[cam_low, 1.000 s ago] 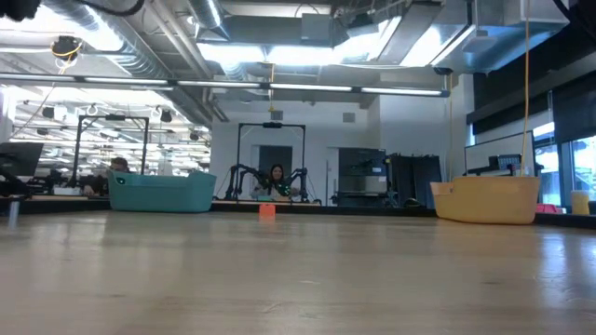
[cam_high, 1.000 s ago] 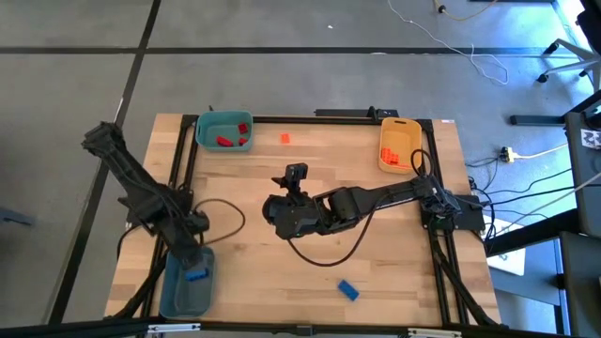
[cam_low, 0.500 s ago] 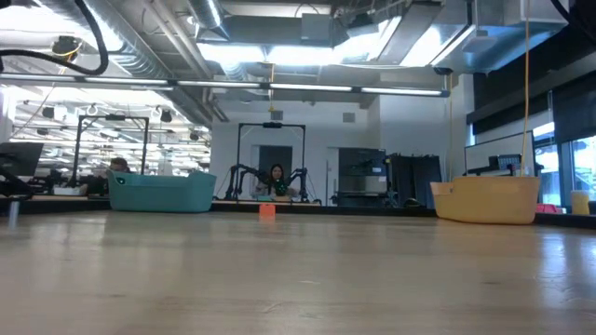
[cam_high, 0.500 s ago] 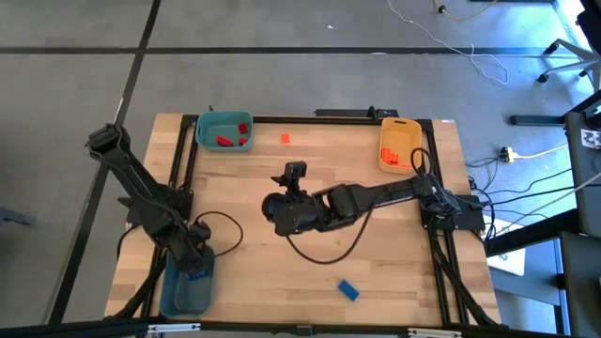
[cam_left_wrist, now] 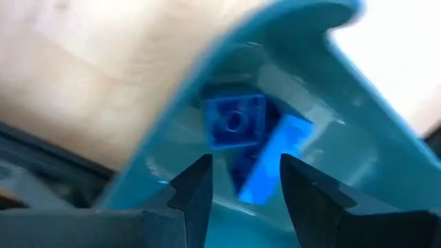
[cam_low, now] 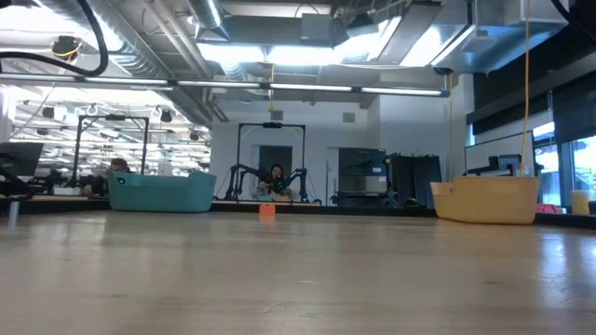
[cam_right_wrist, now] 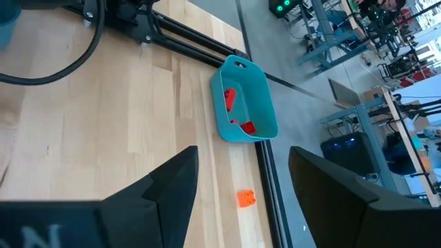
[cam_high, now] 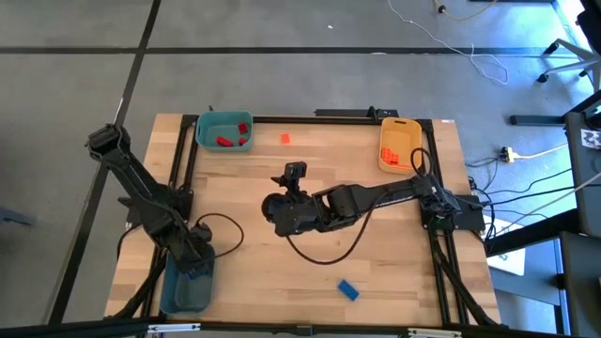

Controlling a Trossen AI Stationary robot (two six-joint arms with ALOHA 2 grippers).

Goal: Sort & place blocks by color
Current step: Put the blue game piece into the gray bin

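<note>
At the near left corner of the counter (cam_high: 310, 272), the left hand (cam_left_wrist: 238, 180) hangs over the grey-blue bin (cam_high: 180, 291) with its fingers spread and empty. Blue blocks (cam_left_wrist: 251, 141) lie on the bin floor just beyond the fingertips. At the far left, the teal bin (cam_high: 223, 130) holds red blocks (cam_high: 225, 141). A lone orange block (cam_high: 285, 138) sits on the bare wood just to the right of that bin.

The right hand (cam_right_wrist: 238, 172) rests near the middle of the counter, open and holding nothing. It points toward the far edge, and the orange block lies straight ahead of it. Well to the right, at the far right corner, the yellow-orange bin (cam_high: 399, 144) already holds orange blocks (cam_high: 392, 156).

A loose blue block (cam_high: 348, 290) lies near the front edge, its long axis running diagonally. It sits between the two arms, somewhat nearer the right hand. The right arm looks better placed for either stray block.
</note>
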